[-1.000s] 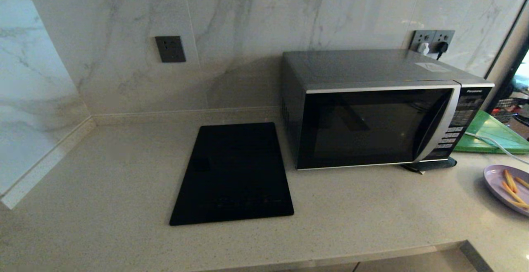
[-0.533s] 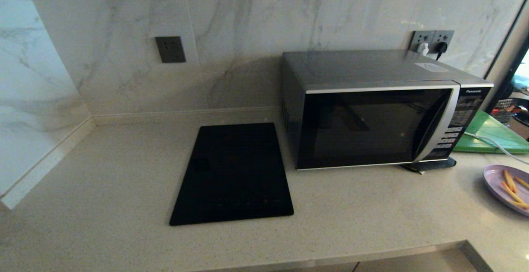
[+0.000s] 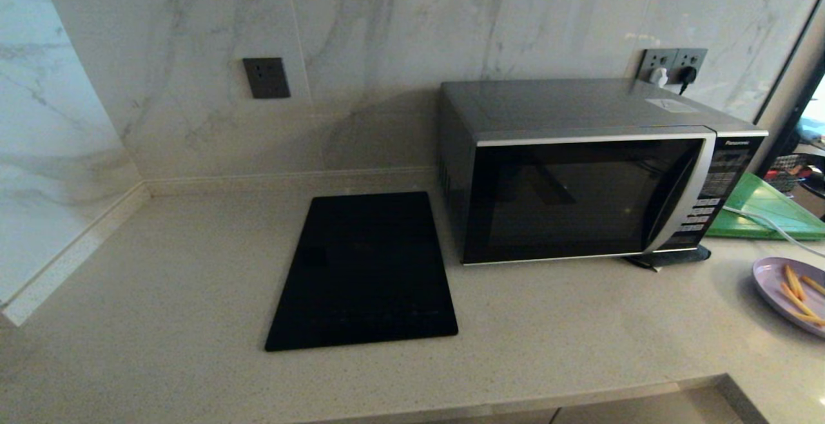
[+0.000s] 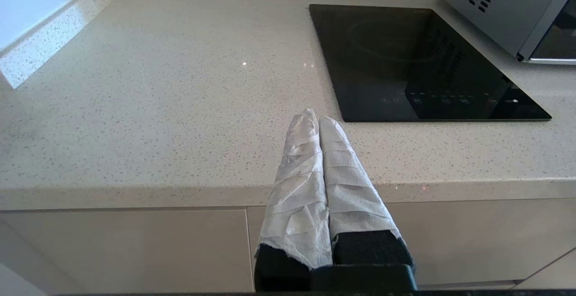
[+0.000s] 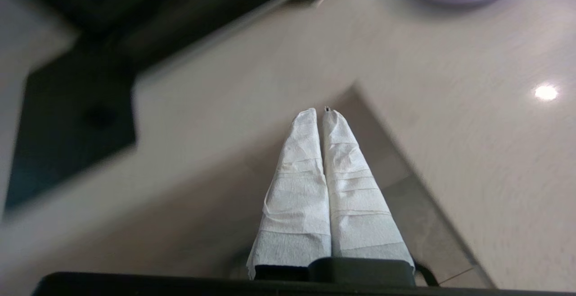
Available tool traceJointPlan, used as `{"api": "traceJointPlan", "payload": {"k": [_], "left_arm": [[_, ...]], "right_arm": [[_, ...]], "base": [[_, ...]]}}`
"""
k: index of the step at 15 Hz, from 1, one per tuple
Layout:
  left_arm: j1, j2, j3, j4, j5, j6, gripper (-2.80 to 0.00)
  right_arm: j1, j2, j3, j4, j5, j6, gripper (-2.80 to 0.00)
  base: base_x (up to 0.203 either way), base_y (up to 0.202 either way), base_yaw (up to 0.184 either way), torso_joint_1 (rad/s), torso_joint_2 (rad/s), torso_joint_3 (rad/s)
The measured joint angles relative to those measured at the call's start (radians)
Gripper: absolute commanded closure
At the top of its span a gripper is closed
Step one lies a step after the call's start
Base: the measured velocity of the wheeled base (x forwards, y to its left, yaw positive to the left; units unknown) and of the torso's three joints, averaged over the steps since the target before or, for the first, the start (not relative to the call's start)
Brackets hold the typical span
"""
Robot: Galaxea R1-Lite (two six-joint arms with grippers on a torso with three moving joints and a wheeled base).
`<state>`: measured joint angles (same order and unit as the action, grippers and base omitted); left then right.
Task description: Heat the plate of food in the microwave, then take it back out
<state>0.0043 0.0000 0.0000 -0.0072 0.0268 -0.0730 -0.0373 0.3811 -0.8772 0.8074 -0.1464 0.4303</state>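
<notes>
microwave (image 3: 590, 169) door closed; plate of food (image 3: 789, 292) on bench (image 3: 193, 295) at four o'clock from it. left hand (image 4: 313, 117) and right hand (image 5: 320, 112) pressed together, empty.

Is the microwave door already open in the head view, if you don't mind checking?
No, the microwave has its dark glass door shut flush with the front, and the plate of food sits on the counter to its right.
</notes>
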Motion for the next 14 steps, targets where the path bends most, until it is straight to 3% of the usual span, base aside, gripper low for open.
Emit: {"api": "traceJointPlan", "payload": {"k": [5, 8, 11, 14], "left_arm": [[0.000, 0.000, 0.000, 0.000, 0.000, 0.000, 0.00], [0.000, 0.000, 0.000, 0.000, 0.001, 0.000, 0.00], [0.000, 0.000, 0.000, 0.000, 0.000, 0.000, 0.00], [0.000, 0.000, 0.000, 0.000, 0.000, 0.000, 0.00]], "right_arm": [[0.041, -0.299, 0.090, 0.146, 0.059, -0.066, 0.00], [0.042, -0.361, 0.192, 0.088, 0.044, -0.052, 0.00], [0.042, -0.379, 0.409, -0.162, 0.026, -0.127, 0.00], [0.042, -0.382, 0.704, -0.539, 0.022, -0.265, 0.00]], "base": [[0.000, 0.000, 0.000, 0.000, 0.00, 0.000], [0.000, 0.000, 0.000, 0.000, 0.00, 0.000], [0.000, 0.000, 0.000, 0.000, 0.00, 0.000], [0.000, 0.000, 0.000, 0.000, 0.00, 0.000]]}}
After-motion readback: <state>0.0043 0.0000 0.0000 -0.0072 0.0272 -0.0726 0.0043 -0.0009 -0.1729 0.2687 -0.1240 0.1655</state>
